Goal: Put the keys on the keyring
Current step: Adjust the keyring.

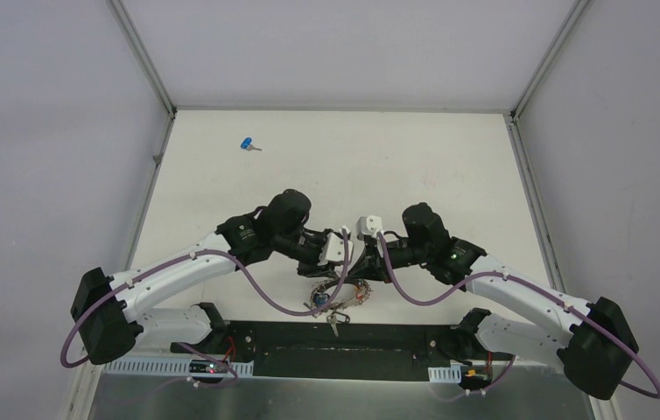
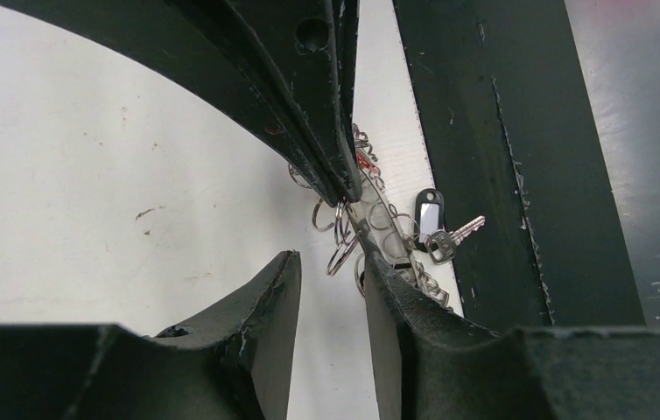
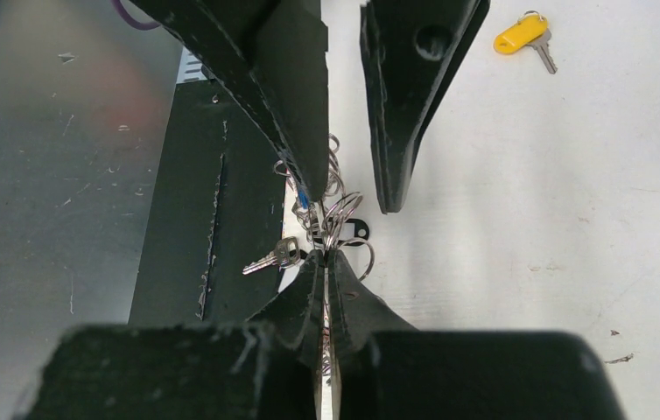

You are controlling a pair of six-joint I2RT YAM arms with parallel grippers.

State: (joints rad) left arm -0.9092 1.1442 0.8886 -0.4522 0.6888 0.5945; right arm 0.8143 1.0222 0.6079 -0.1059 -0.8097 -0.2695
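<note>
The keyring (image 1: 339,296) is a grey ring fringed with small silver rings, near the table's front edge. My right gripper (image 3: 325,259) is shut on the keyring (image 3: 337,214), fingertips pinching its rim. My left gripper (image 2: 329,269) is open and faces it, its fingers (image 3: 396,131) on either side of the ring's upper part. The keyring (image 2: 377,219) runs along the inner side of one left finger, in the gap between the jaws. The blue key (image 1: 249,144) lies far back left. The yellow key (image 3: 519,35) lies on the table beyond the left gripper; it is hidden in the top view.
A black base plate (image 1: 344,346) runs along the near edge, just in front of the keyring. A silver key with a black tag (image 2: 431,219) hangs from the ring over the plate's edge. White walls with metal rails (image 1: 147,61) enclose the table.
</note>
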